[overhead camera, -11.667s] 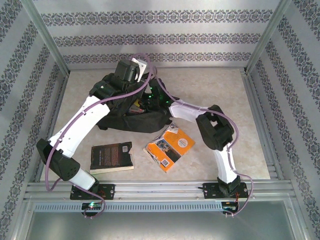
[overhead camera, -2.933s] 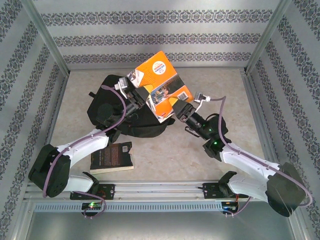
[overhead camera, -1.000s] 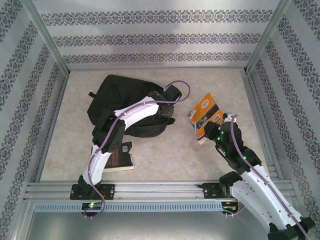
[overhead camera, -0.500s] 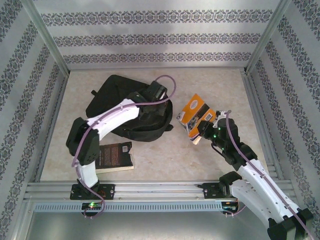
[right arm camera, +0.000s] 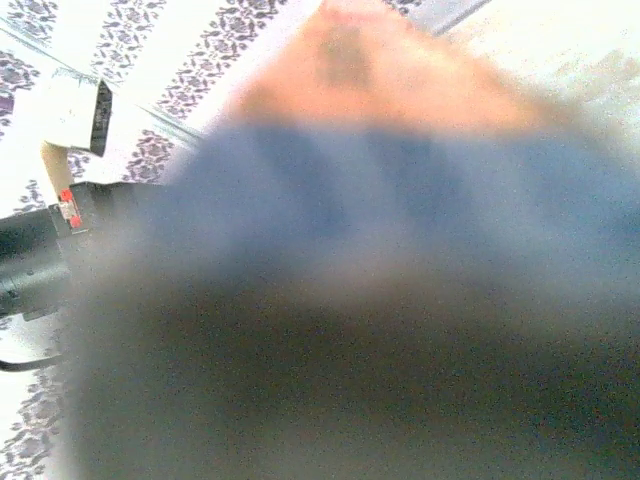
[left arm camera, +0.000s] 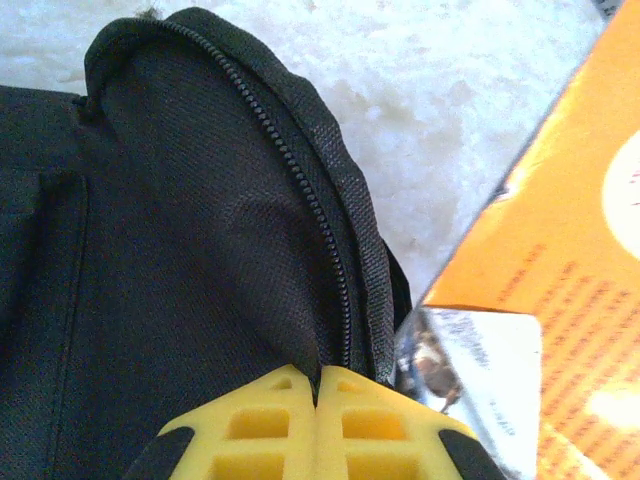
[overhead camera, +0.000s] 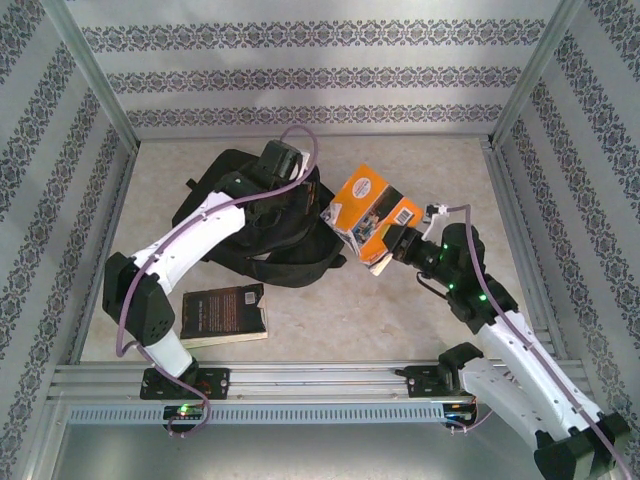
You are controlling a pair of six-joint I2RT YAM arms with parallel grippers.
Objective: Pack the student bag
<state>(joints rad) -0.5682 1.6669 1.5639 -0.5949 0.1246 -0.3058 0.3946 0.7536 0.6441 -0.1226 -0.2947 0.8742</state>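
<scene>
Pale table point(overhead camera: 420, 160) holds the student bag point(left arm camera: 180, 250). The left gripper point(left arm camera: 318, 378) pinches its edge tight. The right gripper point(overhead camera: 397, 245) grips an orange book point(overhead camera: 362, 205).

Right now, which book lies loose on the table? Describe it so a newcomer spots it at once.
Start at the black student bag, left of centre. Just nearer the arm bases than the bag, the dark-covered book lies flat. It is nearly black with small print, unlike the orange book held aloft by the right gripper.
</scene>
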